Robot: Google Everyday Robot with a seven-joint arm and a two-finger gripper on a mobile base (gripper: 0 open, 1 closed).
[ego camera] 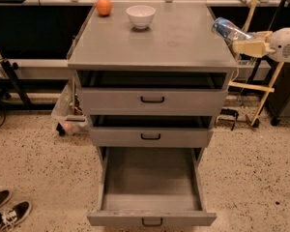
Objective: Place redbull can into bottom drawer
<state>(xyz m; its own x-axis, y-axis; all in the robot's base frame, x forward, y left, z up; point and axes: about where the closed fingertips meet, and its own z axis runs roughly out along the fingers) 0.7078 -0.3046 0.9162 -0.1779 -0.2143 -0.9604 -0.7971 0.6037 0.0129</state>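
Single camera view, looking down at the front of a grey cabinet with three drawers. The hand (245, 44) is at the right edge of the frame, just off the right side of the counter (150, 45), reaching in sideways from a white arm (286, 44). Its cream fingers (253, 47) are clamped on one end of the redbull can (227, 30). The can is lifted clear of the counter and tilted, its free end pointing up and left over the counter's right edge. The bottom drawer (152, 180) is pulled well out, with a plain grey interior and nothing lying in it; a black bar handle sits on its front at the lower edge of the frame. The can is well apart from this drawer, high and to the right of it. The middle drawer (150, 137) and top drawer (152, 101) each stand slightly out, with a dark gap above each front. At the counter's rear, an orange (104, 6) sits near the left corner and a white bowl (140, 16) stands upright just right of it; the two do not touch. A pair of black-and-white shoes (9, 212) shows on the speckled floor (251, 178) at lower left. A wooden frame (261, 87) leans behind the hand at right.
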